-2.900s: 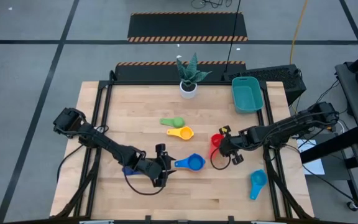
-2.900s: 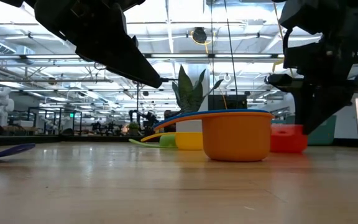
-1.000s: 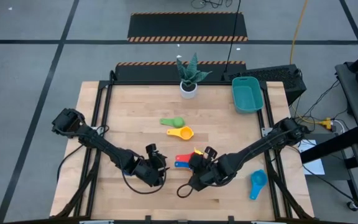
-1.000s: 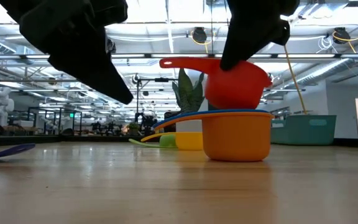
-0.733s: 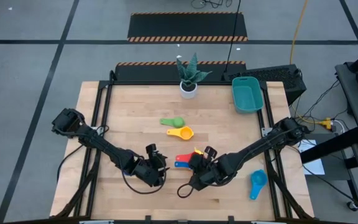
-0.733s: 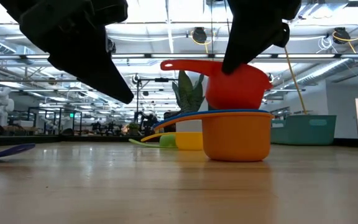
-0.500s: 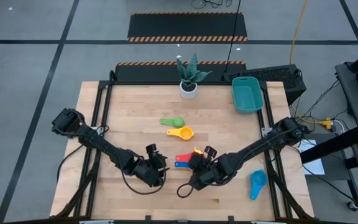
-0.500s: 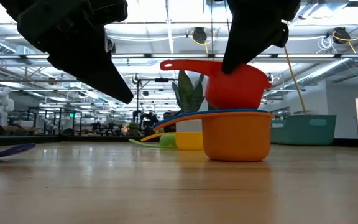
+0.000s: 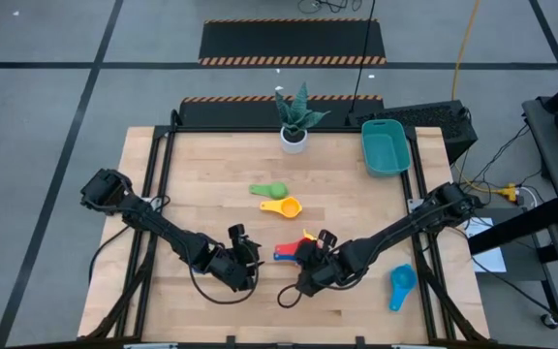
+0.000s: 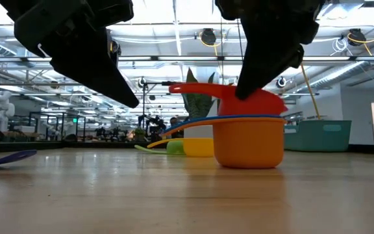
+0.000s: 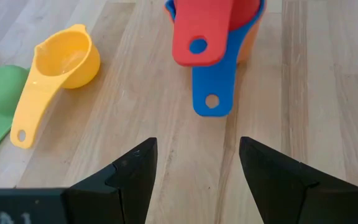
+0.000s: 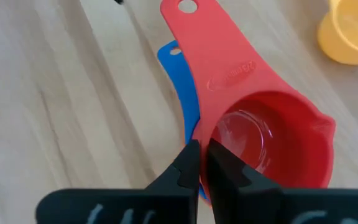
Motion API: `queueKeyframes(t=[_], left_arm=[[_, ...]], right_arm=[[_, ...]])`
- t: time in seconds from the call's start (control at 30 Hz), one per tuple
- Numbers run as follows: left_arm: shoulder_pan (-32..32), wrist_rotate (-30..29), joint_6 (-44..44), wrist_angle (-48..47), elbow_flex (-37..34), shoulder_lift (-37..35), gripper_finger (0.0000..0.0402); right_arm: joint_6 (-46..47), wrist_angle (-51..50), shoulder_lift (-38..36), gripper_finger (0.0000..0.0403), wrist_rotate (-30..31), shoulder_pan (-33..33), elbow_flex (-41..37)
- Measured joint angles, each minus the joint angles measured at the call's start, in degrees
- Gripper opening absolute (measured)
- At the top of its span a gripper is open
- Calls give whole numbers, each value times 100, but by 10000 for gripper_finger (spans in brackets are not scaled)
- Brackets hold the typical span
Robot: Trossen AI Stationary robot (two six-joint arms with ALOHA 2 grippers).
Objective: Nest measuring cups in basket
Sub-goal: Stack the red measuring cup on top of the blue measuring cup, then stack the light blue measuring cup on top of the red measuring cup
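Note:
A red measuring cup [image 12: 263,140] is held mostly above the rim of a blue cup [image 11: 211,93], which is nested in an orange cup [image 10: 249,140], near the table's front middle. My right gripper [image 12: 202,163] is shut on the red cup, above the stack [image 9: 294,252]. My left gripper [image 11: 194,158] hovers open just left of the stack, facing the red and blue handles and touching nothing. A yellow cup [image 9: 284,206] and a green cup [image 9: 269,190] lie at the table's middle. A light blue cup [image 9: 401,283] lies near the right edge. The teal basket [image 9: 386,145] stands at the far right corner. My right gripper pinches the red cup's rim wall [image 12: 197,134] beside the root of its handle, with one finger [image 12: 222,165] inside the bowl and the other outside. It comes slanting down from above. The cup is a little tilted, mostly above the blue cup's rim.
A white pot with a plant [image 9: 294,126] stands at the far edge, left of the basket. A dark blue handle [image 10: 5,158] lies on the table at the low view's left. Bare wood lies between the stack and the basket.
My right gripper has moved up and left with the red cup. The cup, before on the table right of the stack, is now over the blue cup, mostly above its rim. The left arm has kept still.

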Motion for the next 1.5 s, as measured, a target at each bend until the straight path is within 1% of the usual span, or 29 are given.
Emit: queueKeyframes(t=[0.13, 0.23, 0.4, 0.63, 0.8, 0.9, 1.03, 1.2, 1.4, 1.5], left_arm=[[5, 0, 7, 0, 0, 0, 230], [5, 0, 5, 0, 0, 0, 230], [4, 0, -21, 0, 0, 0, 230], [-31, -1, -76, 26, -2, 0, 230], [-77, 0, -76, 42, -4, -2, 230], [-92, -1, -76, 79, -4, -2, 230], [-116, -2, -74, 179, -4, -2, 230], [-200, -2, -74, 177, -4, -2, 230], [-240, -7, -83, 187, -4, -2, 230], [-237, -11, -84, 285, -4, -2, 230]], right_arm=[[-47, 97, 0, 6, -44, 0, -26], [-59, 93, 0, 14, -51, 0, -26], [-150, 93, 0, 47, -52, 0, -26], [-7, 148, -44, 96, -57, 33, -30], [29, 453, -382, 106, -48, 193, -32], [247, 397, -586, 106, -24, 356, -32], [825, 44, -786, 106, 113, 591, -32], [1957, -761, -868, 106, 58, 922, -30], [3574, -1650, -863, 106, -908, 1338, -30], [4424, -2028, -863, 106, -1298, 1608, -30]])
